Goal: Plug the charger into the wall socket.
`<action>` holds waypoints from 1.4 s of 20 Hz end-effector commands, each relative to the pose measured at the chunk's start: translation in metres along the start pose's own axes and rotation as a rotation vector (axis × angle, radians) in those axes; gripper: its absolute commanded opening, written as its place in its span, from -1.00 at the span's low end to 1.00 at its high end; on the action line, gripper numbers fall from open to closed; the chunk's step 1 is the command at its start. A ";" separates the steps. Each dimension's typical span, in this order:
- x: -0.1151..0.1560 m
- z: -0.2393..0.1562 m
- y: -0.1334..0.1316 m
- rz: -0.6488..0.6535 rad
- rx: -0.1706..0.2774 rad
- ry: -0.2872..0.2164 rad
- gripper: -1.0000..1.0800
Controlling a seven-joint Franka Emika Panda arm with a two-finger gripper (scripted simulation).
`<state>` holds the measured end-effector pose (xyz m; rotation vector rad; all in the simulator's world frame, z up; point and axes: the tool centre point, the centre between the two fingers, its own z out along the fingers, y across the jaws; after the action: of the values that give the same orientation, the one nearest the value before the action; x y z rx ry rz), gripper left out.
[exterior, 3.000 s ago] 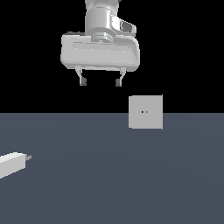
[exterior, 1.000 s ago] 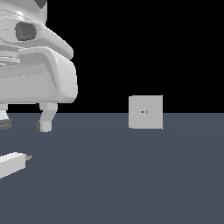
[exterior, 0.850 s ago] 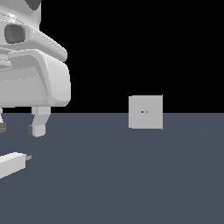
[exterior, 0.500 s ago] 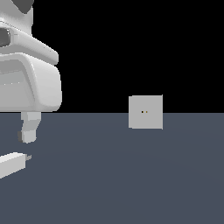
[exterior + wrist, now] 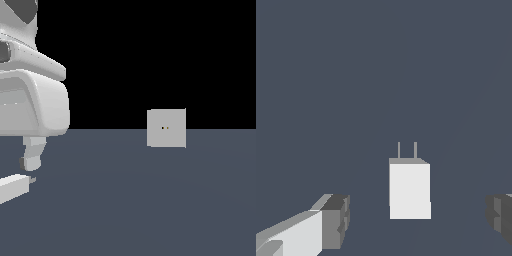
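The charger [image 5: 410, 189] lies flat on the dark grey floor [image 5: 150, 210], with its two short prongs [image 5: 407, 150] at one end of the body; the long axis runs from the body through the prongs. In the exterior view it sits at the 8 o'clock edge of the picture [image 5: 12, 187], prongs directed toward 3 o'clock, roughly toward the side where the wall socket [image 5: 166, 128] stands. The socket is upright at the far edge of the floor, well apart from the charger, with two small holes at its centre. The gripper [image 5: 416, 220] hangs above the charger with the jaws spread wide and holding nothing. In the wrist view the charger body lies between the two fingertips [image 5: 336, 221], apart from both, and the line between the pads crosses the long axis at a right angle. Judged from this, the next move is a straight descent until the pads flank the body's long sides, followed by closure. Only one finger [image 5: 33, 152] shows in the exterior view, just above the prong end.
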<state>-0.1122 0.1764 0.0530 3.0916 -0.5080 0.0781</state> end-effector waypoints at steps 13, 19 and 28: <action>-0.002 0.041 0.000 0.002 -0.001 0.000 -1.00; -0.002 0.041 0.000 0.002 -0.001 0.000 -1.00; 0.002 0.039 0.006 -0.002 0.000 0.000 -1.00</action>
<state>-0.1119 0.1727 0.0133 3.0916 -0.5054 0.0766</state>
